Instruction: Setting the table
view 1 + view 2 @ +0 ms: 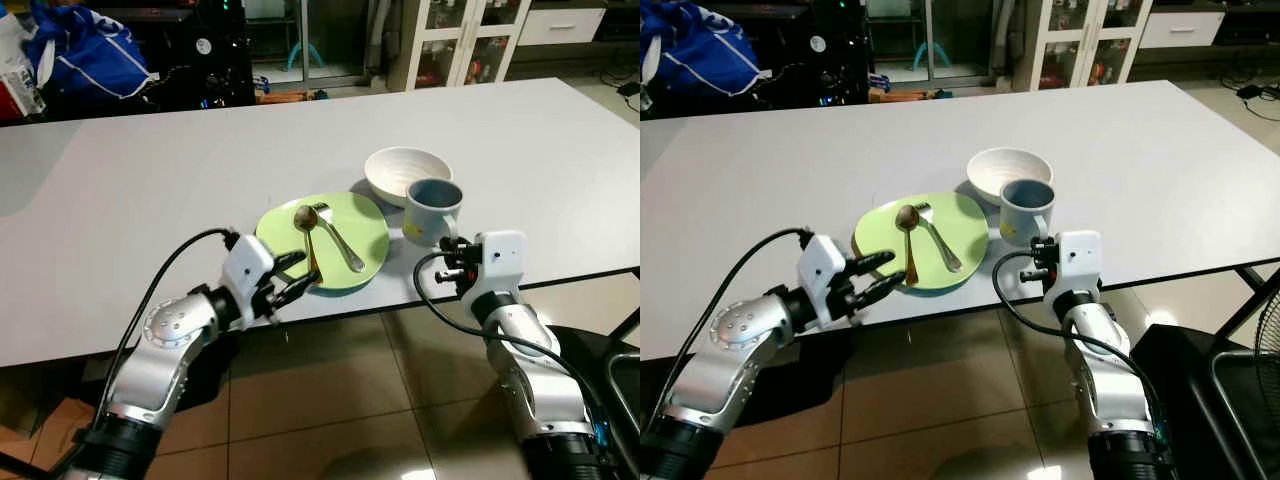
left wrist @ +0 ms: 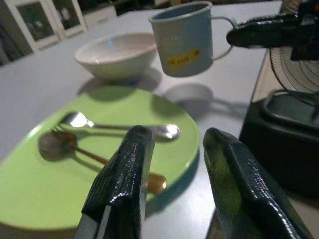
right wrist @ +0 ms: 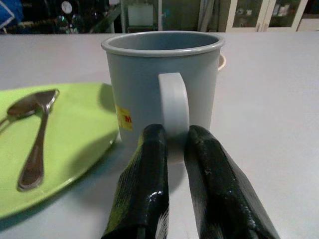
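At the near edge of the long white bench point(image 1: 120, 190), the left gripper point(image 1: 297, 278) hovers just off the rim of the round lime-green plastic plate point(image 1: 370, 240), its jaws parted with nothing between them, the black fingers point(image 2: 122, 184) pointing toward the handle end of the small bronze-coloured metal spoon point(image 1: 308, 235). That spoon lies on the plate with its bowl toward the far side and its handle running to the near rim, and a silver metal fork point(image 1: 340, 240) lies beside it, the two heads close together and the handles spreading apart. Behind the plate, toward its right, stands the shallow white ceramic bowl point(image 1: 405, 172). Just right of the plate and in front of the bowl stands the upright pale blue-grey mug point(image 1: 432, 210) with a yellow sticker on its side, its handle facing the bench's near edge. The right gripper point(image 3: 174, 144) is at that handle, jaws drawn close on either side of the handle's lower part, gripping it, while the mug's base rests on the bench.
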`<state>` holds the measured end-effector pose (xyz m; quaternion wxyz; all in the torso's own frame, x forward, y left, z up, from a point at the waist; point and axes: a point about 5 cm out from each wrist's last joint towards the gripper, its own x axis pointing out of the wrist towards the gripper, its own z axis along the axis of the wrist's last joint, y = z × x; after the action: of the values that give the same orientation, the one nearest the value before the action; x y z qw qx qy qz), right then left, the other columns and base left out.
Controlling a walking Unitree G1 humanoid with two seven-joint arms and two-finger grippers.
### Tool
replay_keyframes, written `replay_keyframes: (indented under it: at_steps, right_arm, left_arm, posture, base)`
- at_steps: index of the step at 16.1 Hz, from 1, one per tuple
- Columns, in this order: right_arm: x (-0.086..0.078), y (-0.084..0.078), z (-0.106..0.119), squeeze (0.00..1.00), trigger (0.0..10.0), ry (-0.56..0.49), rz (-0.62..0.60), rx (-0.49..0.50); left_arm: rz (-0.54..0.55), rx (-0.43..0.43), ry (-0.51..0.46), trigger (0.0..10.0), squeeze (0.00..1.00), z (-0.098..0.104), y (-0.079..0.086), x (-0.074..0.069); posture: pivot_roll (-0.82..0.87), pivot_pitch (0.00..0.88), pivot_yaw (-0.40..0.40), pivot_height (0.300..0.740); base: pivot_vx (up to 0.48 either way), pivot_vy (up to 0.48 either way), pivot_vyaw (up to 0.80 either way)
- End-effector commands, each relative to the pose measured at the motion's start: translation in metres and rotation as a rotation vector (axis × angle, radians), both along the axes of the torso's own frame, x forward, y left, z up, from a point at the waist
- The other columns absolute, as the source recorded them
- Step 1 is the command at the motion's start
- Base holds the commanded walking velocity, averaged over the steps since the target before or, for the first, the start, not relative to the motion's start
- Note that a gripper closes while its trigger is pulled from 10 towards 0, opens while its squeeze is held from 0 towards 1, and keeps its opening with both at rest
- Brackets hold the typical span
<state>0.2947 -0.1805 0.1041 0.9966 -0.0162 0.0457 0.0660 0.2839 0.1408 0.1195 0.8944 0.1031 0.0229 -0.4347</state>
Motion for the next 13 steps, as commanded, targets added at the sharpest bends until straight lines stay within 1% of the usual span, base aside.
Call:
replay_keyframes:
  at_steps: [1,2,3,8,13]
  right_arm:
    - [0.005,-0.001,0.006,0.00,10.0,-0.036,0.006,-0.005]
    - [0.005,-0.003,0.004,0.00,10.0,-0.035,0.004,-0.005]
    - [0.007,-0.004,0.001,0.00,10.0,-0.033,-0.004,-0.010]
    - [0.009,-0.007,-0.012,0.00,10.0,0.012,-0.035,0.028]
    - [0.005,-0.007,-0.019,0.01,10.0,0.024,-0.025,0.050]
  left_arm:
    - [-0.021,0.010,-0.005,10.0,0.00,0.002,0.001,0.002]
    - [-0.039,0.011,-0.002,10.0,0.00,0.002,0.001,0.003]
    - [-0.068,0.030,-0.002,10.0,0.00,0.000,0.001,0.002]
    - [-0.078,0.035,0.002,10.0,0.00,-0.002,0.002,0.000]
    - [-0.092,0.023,0.004,10.0,0.00,-0.002,0.000,-0.001]
  posture:
    - [0.00,0.029,0.021,0.740]
    - [0.00,0.032,0.018,0.740]
    - [0.00,0.036,0.017,0.740]
    - [0.00,0.046,0.013,0.740]
    - [0.00,0.053,0.013,0.740]
  base:
    - [0.000,0.000,0.00]
    - [0.000,0.000,0.00]
    - [0.000,0.000,0.00]
    - [0.000,0.000,0.00]
    - [0.000,0.000,0.00]
